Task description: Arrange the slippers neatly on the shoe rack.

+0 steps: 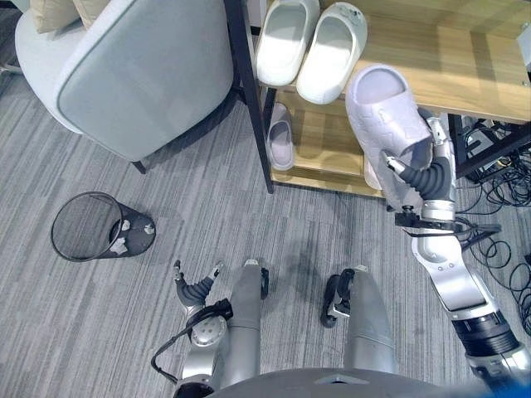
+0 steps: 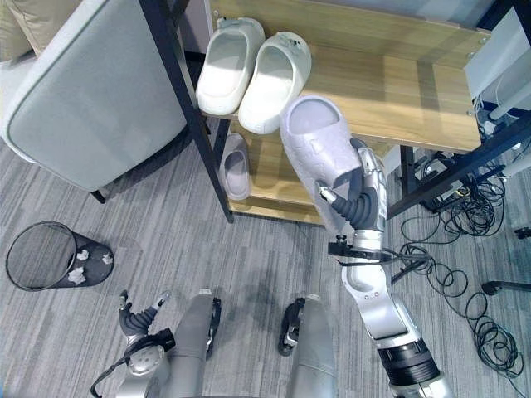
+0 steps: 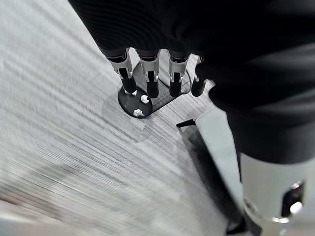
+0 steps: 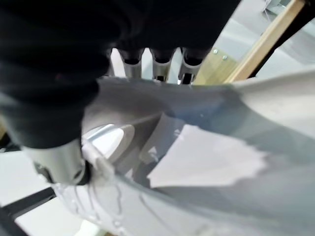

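My right hand (image 1: 425, 170) is shut on a pale lilac slipper (image 1: 382, 112), thumb inside and fingers along the outside of its middle, held tilted in the air at the front edge of the wooden shoe rack's top shelf (image 1: 465, 75). Two white slippers (image 1: 309, 41) lie side by side on that shelf, just left of the held one. Another lilac slipper (image 1: 280, 137) rests on the lower shelf. In the right wrist view the slipper's wall (image 4: 206, 147) shows against my fingers (image 4: 160, 64). Low by the floor, my left hand (image 1: 196, 288) hangs open with nothing in it.
A grey armchair (image 1: 141, 75) stands left of the rack's black post (image 1: 246, 83). On the carpet at the left stands a black wire-mesh bin (image 1: 87, 225) with crumpled paper. Cables (image 2: 465, 274) sprawl on the floor right of the rack.
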Controlling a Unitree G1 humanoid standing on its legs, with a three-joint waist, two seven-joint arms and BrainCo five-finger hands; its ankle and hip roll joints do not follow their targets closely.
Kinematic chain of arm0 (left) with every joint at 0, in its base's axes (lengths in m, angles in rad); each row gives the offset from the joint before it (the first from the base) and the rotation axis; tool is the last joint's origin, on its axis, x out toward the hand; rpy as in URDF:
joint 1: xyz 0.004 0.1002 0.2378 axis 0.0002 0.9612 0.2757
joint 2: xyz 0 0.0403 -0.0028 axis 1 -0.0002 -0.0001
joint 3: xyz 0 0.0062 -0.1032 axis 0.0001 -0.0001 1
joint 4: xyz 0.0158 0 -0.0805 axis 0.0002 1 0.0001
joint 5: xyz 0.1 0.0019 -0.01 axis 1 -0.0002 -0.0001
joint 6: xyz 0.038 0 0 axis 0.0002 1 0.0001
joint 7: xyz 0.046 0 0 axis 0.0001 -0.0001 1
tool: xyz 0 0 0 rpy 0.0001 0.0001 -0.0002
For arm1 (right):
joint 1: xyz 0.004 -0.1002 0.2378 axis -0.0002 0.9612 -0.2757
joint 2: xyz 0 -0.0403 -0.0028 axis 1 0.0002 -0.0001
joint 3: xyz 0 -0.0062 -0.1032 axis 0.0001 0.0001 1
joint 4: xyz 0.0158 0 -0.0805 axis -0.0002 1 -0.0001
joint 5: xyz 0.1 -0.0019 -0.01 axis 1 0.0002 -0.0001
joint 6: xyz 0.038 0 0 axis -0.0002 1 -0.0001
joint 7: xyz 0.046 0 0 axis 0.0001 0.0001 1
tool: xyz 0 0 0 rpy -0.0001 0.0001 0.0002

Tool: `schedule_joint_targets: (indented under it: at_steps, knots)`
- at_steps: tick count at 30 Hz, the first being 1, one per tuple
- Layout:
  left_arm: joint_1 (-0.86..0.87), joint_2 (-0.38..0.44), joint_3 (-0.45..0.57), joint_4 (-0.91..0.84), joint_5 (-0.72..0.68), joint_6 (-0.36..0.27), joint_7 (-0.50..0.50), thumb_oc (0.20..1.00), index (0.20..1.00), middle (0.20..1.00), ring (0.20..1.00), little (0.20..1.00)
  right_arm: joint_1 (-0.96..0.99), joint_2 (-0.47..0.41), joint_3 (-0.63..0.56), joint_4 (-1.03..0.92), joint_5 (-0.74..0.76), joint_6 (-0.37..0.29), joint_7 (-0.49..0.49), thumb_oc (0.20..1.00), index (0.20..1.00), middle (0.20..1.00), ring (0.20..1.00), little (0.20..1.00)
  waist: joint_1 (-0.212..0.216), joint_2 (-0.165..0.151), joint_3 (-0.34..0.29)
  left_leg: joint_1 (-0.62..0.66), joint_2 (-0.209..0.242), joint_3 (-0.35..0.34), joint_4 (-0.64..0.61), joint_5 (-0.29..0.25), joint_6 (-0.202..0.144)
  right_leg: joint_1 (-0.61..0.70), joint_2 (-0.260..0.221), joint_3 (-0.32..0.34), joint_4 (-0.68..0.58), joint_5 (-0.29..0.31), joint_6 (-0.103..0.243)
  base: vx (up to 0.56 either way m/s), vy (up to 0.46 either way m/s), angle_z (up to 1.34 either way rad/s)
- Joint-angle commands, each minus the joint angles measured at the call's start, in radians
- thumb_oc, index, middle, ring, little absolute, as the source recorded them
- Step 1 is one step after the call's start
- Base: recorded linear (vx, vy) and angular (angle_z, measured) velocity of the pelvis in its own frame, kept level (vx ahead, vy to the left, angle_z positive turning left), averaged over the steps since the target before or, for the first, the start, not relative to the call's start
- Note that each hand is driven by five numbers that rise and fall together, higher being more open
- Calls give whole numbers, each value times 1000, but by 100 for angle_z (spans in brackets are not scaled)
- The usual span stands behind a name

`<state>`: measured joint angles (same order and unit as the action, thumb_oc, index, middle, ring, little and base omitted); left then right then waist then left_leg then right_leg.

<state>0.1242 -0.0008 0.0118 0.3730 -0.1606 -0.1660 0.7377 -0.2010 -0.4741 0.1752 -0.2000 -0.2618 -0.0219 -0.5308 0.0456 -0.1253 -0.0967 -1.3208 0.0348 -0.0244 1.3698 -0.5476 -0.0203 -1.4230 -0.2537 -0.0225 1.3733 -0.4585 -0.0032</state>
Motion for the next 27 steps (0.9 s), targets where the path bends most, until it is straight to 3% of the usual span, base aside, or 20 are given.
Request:
schedule_joint_targets:
  at_steps: [1, 2, 3, 4, 5, 6, 8, 9, 13, 21, 25, 27]
  knots:
    - [-12, -6, -7, -72, -54, -90, 71, 1000, 1000, 1000, 1000, 1000, -116, -64, 14, -75, -54, -10, -12, 200, 200, 200, 200, 200, 16, -3, 55, -41, 28, 15, 120, -50, 21, 43, -49, 48, -9, -31, 55, 127, -94, 12]
    - [-31, 45, 77, 137, -19, -233, 56, 1000, 1000, 1000, 1000, 1000, -187, -73, 14, -23, -27, -6, 6, 200, 200, 200, 200, 200, 21, -7, 46, -98, 34, 10, 205, -75, 11, -26, -55, 65, 76, -65, 45, 169, -112, 12]
    - [-135, 111, 161, 344, -95, -307, -15, 1000, 1000, 1000, 1000, 1000, -227, -72, 34, -25, -6, 11, 52, 200, 200, 200, 200, 200, 20, -13, 35, -121, 39, 6, 241, -88, 1, -52, -52, 73, 115, -82, 47, 199, -118, 14]
    - [-250, 85, 157, 233, -90, -254, 50, 1000, 1000, 1000, 1000, 1000, -255, -50, 50, -77, -9, 61, 122, 200, 200, 200, 200, 200, 9, -16, 32, -150, 54, 6, 288, -105, 4, -82, -52, 81, 160, -96, 50, 276, -101, 19]
    - [-307, 308, 100, 276, 230, -508, 112, 1000, 1000, 1000, 1000, 1000, -350, -38, 59, 47, 1, 32, 176, 200, 200, 200, 200, 200, 9, -7, 33, -196, 53, -26, 392, -136, -16, -147, -58, 117, 286, -145, 53, 257, -67, 26]
    - [-386, 221, 286, 366, -272, -320, -148, 1000, 1000, 1000, 1000, 1000, -410, -15, 42, 60, 54, 83, 266, 200, 200, 200, 200, 200, 14, -1, 35, -209, 51, -35, 421, -147, -19, -147, -63, 122, 322, -158, 62, 243, -26, 28]
    - [-347, 230, 327, 288, -343, -210, -334, 1000, 1000, 1000, 1000, 1000, -486, 33, -21, 185, 95, 85, 268, 200, 200, 200, 200, 200, 29, 16, 51, -216, 53, -48, 476, -165, -23, -147, -71, 134, 378, -181, 66, 114, 25, 7]
    - [-368, 246, 360, 270, -353, -174, -410, 1000, 1000, 1000, 1000, 1000, -597, 43, -5, 270, 61, 49, 270, 200, 200, 200, 200, 200, 36, 26, 79, -216, 55, -67, 530, -186, -28, -147, -72, 145, 441, -199, 68, 105, 12, -16]
    - [-348, 215, 368, 225, -334, -179, -433, 1000, 1000, 1000, 1000, 1000, -706, 97, -1, 377, 74, 26, 286, 200, 200, 200, 200, 200, 37, 40, 131, -237, 53, -94, 664, -222, -33, -147, -71, 173, 558, -221, 78, 106, 6, -3]
    - [-330, 210, 392, 302, -400, -176, -516, 1000, 1000, 1000, 1000, 1000, -753, 124, -35, 544, 132, 75, 325, 200, 200, 200, 200, 200, 31, 69, 214, -249, 38, -124, 858, -269, -30, -147, -76, 216, 726, -240, 99, 87, 21, 3]
    - [-343, 233, 387, 330, -392, -175, -537, 1000, 1000, 1000, 1000, 1000, -925, 143, -9, 753, 163, 139, 337, 200, 200, 200, 200, 200, 35, 75, 258, -249, 35, -120, 921, -286, -26, -147, -73, 244, 775, -239, 109, 25, 21, 1]
    - [-329, 239, 376, 321, -401, -169, -573, 1000, 1000, 1000, 1000, 1000, -1056, 153, 14, 920, 206, 130, 306, 200, 200, 200, 200, 200, 42, 68, 277, -249, 37, -110, 928, -286, -20, -147, -69, 259, 788, -235, 108, -10, 7, 2]
